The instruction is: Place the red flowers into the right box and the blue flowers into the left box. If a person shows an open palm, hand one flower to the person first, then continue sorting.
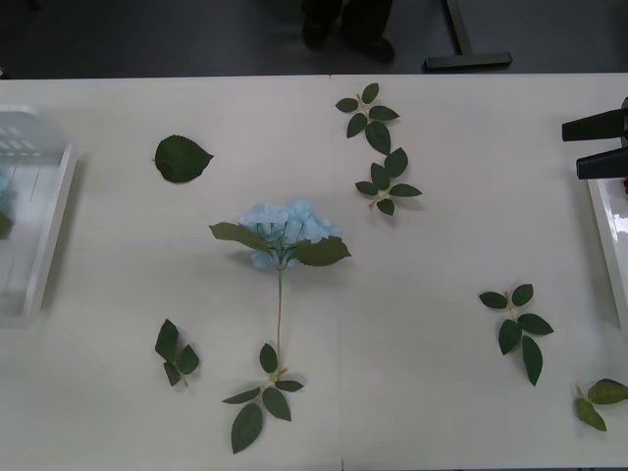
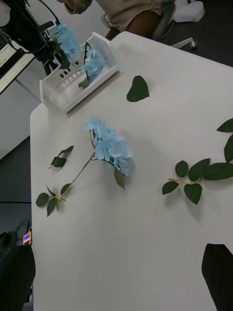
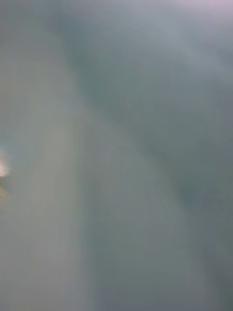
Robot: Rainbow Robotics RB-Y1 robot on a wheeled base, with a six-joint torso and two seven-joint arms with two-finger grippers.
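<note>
Blue hydrangea: one pale, fluffy cluster lying flat mid-counter, two broad leaves under the head, thin green stem running toward the robot to a small leaf spray. One more blue hydrangea is held up at the left tool, another lies in the left box, a white ribbed tray at the counter's left edge. Right box: rim at the right edge. Right tool: black fingers spread apart, empty, above that box. Loose leaf sprigs scattered around.

Lab or office, white table, dark floor
</note>
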